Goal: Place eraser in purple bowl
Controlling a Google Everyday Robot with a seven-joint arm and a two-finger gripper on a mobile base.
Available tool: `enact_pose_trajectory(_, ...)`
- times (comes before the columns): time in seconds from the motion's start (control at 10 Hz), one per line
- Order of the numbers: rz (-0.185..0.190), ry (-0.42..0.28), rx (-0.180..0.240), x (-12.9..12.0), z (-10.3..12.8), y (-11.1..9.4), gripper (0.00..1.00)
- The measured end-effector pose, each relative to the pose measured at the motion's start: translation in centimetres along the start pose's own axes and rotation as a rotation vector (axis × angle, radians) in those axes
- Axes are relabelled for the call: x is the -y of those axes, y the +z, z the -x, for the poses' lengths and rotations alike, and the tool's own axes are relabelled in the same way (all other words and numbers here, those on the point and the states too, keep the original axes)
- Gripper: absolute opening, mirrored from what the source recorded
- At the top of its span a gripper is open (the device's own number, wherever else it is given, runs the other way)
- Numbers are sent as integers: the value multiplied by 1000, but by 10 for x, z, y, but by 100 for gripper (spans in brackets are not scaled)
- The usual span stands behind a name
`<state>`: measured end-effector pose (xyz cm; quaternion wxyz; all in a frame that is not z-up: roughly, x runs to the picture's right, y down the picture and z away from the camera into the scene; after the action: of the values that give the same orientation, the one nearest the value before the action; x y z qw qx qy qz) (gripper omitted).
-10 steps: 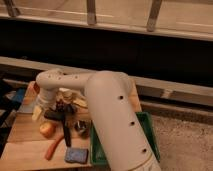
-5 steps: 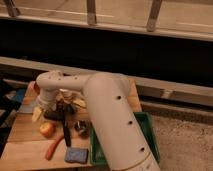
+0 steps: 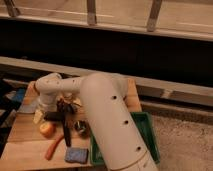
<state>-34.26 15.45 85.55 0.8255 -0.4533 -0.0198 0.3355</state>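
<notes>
End effector (image 3: 64, 107) wide open and empty, I hovered just beyond the orange (image 3: 46, 129); the eraser (image 3: 52, 116) lay between us, its long side crosswise, with the purple bowl (image 3: 81, 128) right of the orange.

Claw (image 3: 48, 114) hovers above wooden table (image 3: 22, 142)

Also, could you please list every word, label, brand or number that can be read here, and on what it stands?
None: no readable text on the robot arm, the blue sponge, the green tray or the wooden table.
The gripper, open above the table near the orange fruit, carries no legible marking.
</notes>
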Motion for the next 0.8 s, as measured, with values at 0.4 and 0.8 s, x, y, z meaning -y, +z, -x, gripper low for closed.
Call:
enact_pose_trajectory(0.4, -17, 12, 1, 2, 0, 3, 53)
enact_pose_trajectory(0.8, -38, 20, -15, 3, -3, 7, 12)
